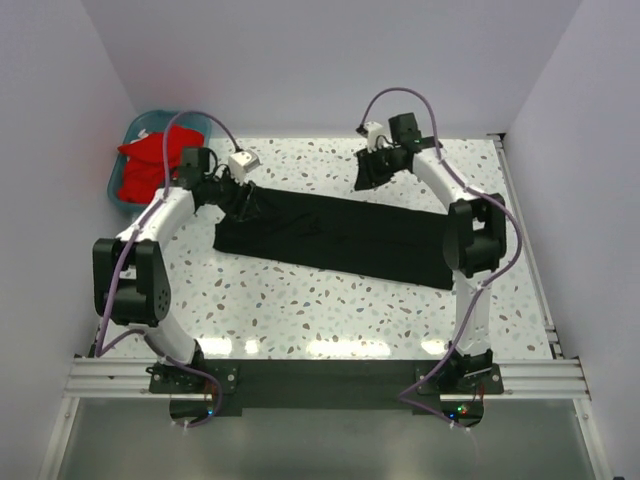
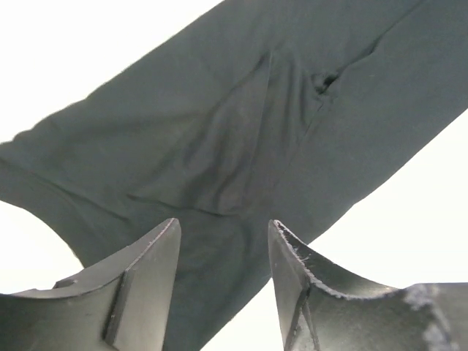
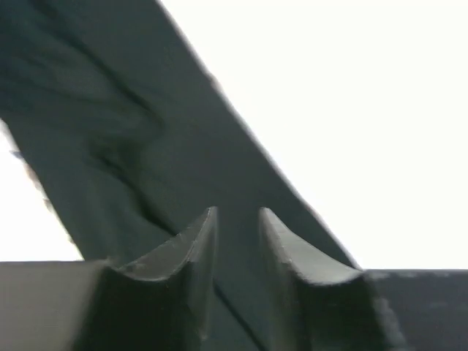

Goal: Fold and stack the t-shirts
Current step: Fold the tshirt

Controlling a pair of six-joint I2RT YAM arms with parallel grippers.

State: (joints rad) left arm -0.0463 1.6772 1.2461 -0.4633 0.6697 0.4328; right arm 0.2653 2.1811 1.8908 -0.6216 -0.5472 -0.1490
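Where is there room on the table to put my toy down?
Biggest bare patch: the table between the black t-shirt and the arm bases. A smaller one lies behind the shirt, toward the back wall. Crowded: far left, by the teal basket of red t-shirts.

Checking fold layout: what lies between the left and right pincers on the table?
The black t-shirt, laid out as a long band, runs between the left pincer and the right pincer. The top external view shows it.
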